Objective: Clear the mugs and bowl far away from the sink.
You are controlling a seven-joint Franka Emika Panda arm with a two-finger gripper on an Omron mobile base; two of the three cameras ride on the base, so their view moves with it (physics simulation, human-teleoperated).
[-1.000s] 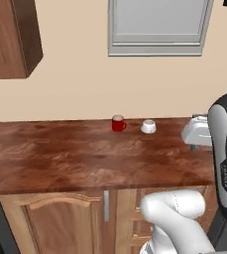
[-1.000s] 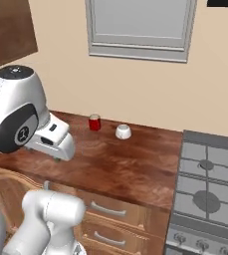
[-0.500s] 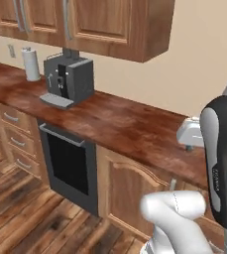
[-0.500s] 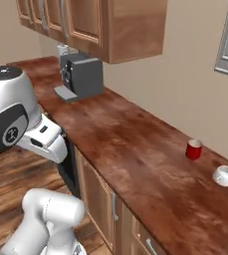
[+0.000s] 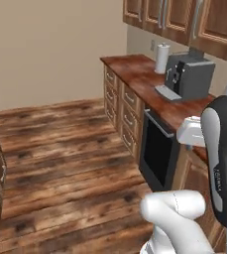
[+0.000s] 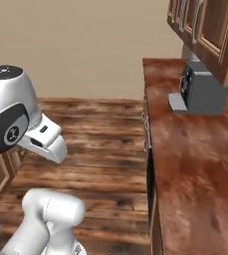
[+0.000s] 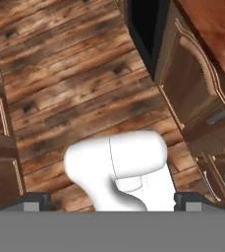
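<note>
Left of the coffee machine (image 6: 201, 92), open wood floor is faced. Gripper (image 7: 112, 205) fingers are spread wide, nothing held. Mugs judged light, rigid, glossy: best gripped across the rim.

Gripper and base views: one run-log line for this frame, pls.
gripper: open, empty, aimed at wood floor | counter: coffee machine, paper towel roll | mugs, bowl, sink: none visible
</note>
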